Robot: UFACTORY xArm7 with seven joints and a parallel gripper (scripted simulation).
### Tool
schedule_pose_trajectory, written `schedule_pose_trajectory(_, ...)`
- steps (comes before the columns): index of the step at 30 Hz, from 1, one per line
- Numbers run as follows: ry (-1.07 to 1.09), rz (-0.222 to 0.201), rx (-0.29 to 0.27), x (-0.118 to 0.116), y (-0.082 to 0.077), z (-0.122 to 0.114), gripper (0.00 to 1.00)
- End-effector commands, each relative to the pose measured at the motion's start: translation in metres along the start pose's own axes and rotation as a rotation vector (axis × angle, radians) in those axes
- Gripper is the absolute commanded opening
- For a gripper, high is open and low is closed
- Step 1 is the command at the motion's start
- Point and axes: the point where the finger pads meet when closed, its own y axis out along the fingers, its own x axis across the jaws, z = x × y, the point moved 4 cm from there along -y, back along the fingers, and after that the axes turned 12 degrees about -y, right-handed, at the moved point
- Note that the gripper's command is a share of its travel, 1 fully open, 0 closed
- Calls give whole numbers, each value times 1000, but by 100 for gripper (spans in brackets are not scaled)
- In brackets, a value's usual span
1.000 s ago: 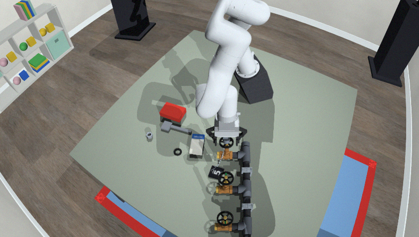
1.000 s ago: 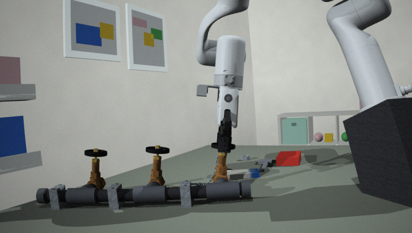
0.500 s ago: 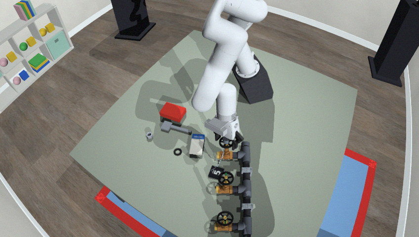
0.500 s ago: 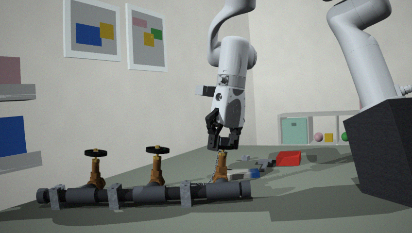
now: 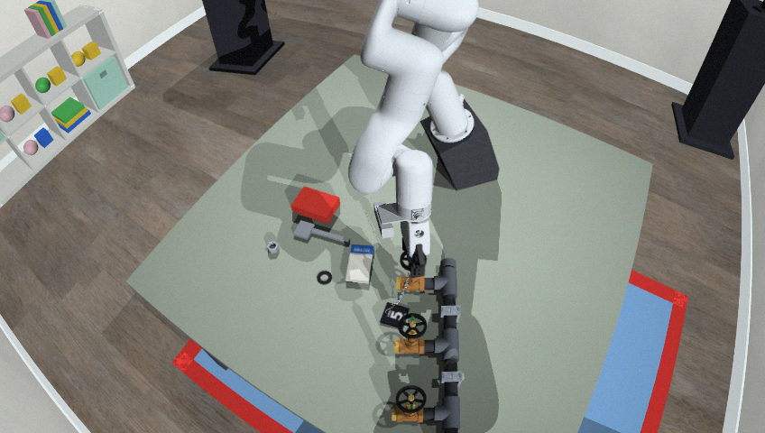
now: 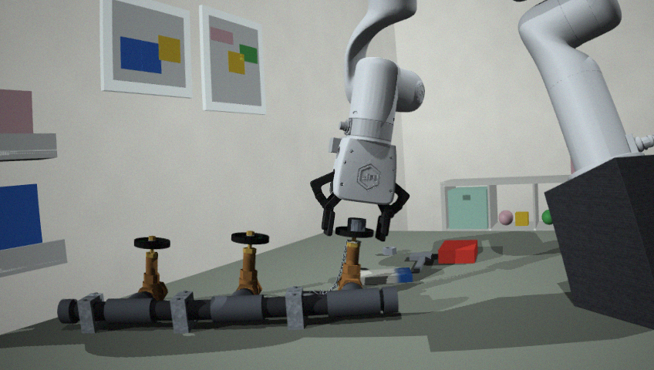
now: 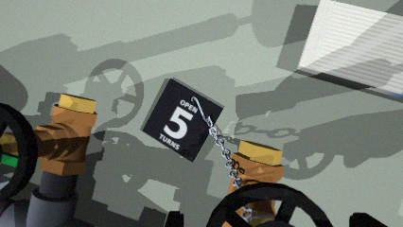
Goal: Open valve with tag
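Note:
Three brass valves with black handwheels stand on a dark grey pipe (image 6: 229,307). A black tag (image 7: 182,119) reading "OPEN 5 TURNS" lies on the mat, chained to the valve nearest the arm's base (image 6: 352,265); the tag also shows in the top view (image 5: 394,315). My gripper (image 6: 353,229) is open, its two fingers on either side of that valve's handwheel (image 6: 353,232) with a gap on each side. In the wrist view the handwheel (image 7: 270,208) fills the lower edge. The middle valve (image 6: 249,264) and the far valve (image 6: 151,267) stand untouched.
A white and blue box (image 5: 360,263) lies next to the tagged valve. A grey hammer (image 5: 319,234), a red block (image 5: 315,204), a metal nut (image 5: 274,249) and a black ring (image 5: 324,276) lie further left. The arm's dark base (image 5: 464,152) stands behind.

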Motion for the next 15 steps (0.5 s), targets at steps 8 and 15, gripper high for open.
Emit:
schedule_pose_trajectory(8, 573, -58, 0, -4, 0, 1, 100)
schedule_pose_trajectory(15, 648, -74, -2, -4, 0, 2, 100)
